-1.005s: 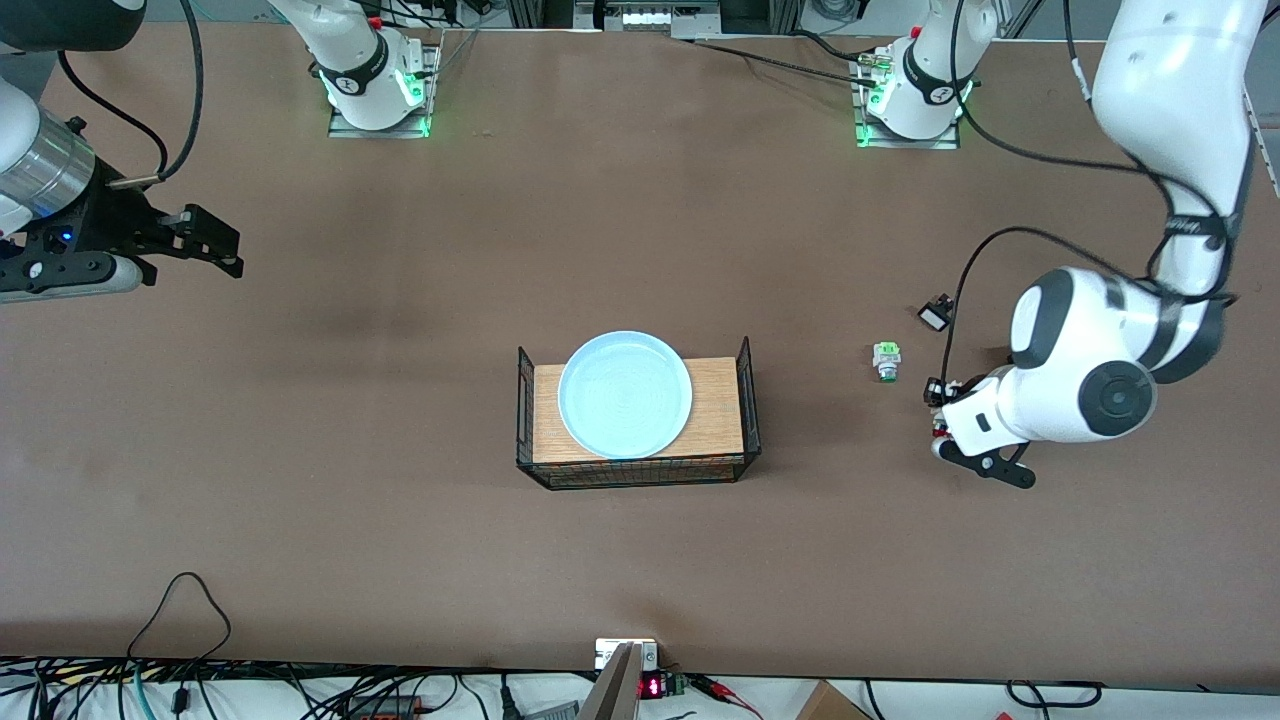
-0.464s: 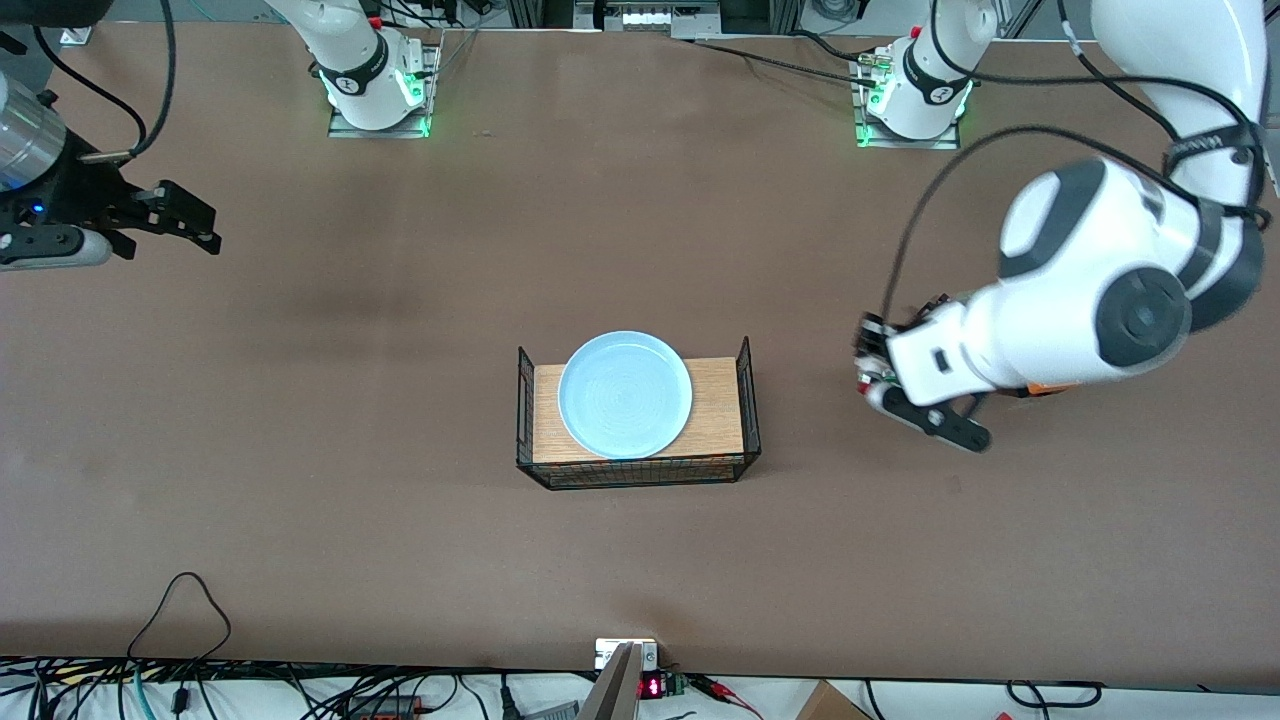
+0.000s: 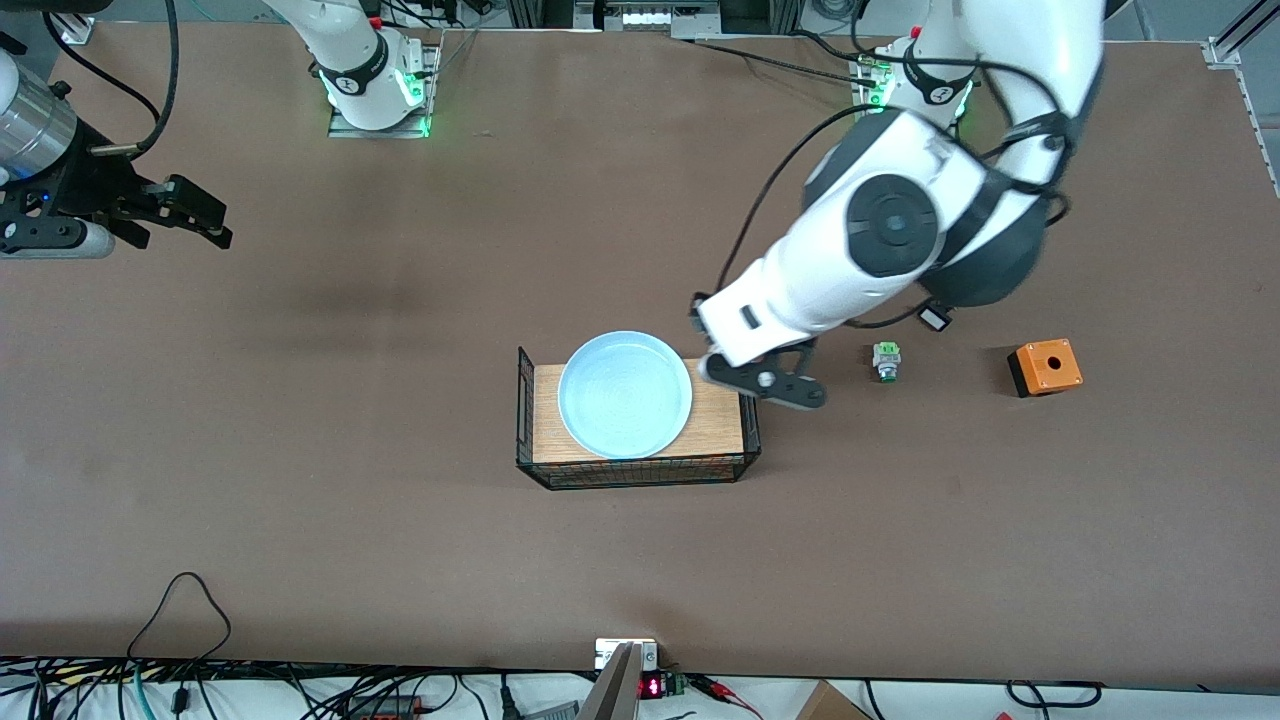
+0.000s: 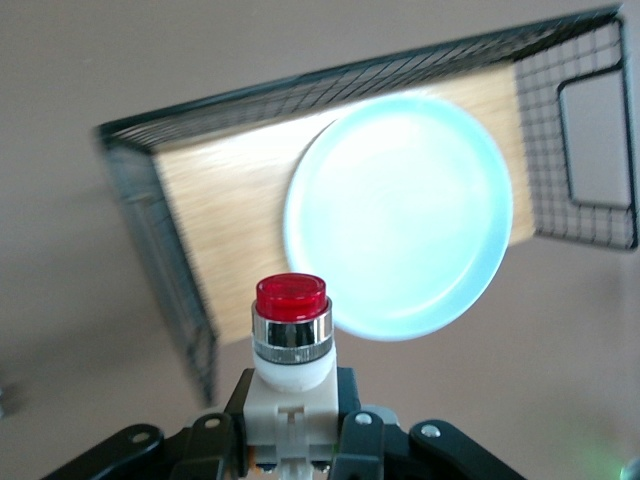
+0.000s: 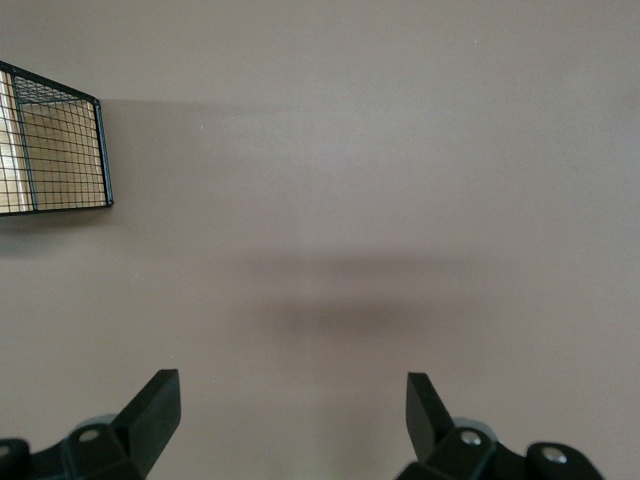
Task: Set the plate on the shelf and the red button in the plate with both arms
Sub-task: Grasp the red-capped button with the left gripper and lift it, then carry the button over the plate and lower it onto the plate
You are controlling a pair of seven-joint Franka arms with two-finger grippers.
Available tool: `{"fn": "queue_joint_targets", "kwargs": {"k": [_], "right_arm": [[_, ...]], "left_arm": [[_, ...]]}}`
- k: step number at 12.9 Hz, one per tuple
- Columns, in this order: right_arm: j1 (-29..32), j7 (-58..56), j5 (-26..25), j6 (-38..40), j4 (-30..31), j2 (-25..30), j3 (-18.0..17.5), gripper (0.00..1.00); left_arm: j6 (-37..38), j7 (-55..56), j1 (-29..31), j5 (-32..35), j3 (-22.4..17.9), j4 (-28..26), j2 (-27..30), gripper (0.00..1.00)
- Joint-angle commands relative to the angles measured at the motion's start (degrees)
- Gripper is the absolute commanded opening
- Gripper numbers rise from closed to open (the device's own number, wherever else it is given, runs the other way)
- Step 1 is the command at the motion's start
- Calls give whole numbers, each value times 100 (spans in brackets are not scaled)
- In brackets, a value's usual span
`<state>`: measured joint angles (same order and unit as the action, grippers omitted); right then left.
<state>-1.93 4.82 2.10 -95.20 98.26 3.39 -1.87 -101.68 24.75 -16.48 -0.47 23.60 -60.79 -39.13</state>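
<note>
The small red-capped white button (image 4: 291,335) is clamped in the left gripper (image 4: 290,440) beside the pale-blue round plate (image 3: 625,394); the right gripper (image 5: 290,410) is held open, waiting.

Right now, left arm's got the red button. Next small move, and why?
Probably carry on toward the plate, then lower. The left gripper is shut on the red button, over the end wall of the wire tray; the right gripper waits open over bare table.
</note>
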Motion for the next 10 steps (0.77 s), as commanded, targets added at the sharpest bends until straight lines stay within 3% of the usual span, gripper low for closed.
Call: {"fn": "queue_joint_targets", "kwargs": {"k": [1,4,6,8,9,10], "right_arm": [[-44,150,80,-104,106,66,90,100],[44,133,97,1,-26,-40,117,100],[0,151,71,-16,-87,-67,99,100],[0,151,80,-60,-105,-75,82,100],[-17,142,36,-51,-114,-58,55,100],[-26,133,36,-17,-131,-40,46,100]], "left_arm": [[-448,616,-609,38,-301,357,-445,12],[-764,662,-1269,38,-1040,357,-682,13],[-1072,662,-1314,38,-1059,357,-867,13],[-1091,662,-1323,38,-1059,322,-895,22],[-1091,645,-1297,47,-1059,313,-903,42],[-1099,593,-1288,64,-1059,304,-895,99]]}}
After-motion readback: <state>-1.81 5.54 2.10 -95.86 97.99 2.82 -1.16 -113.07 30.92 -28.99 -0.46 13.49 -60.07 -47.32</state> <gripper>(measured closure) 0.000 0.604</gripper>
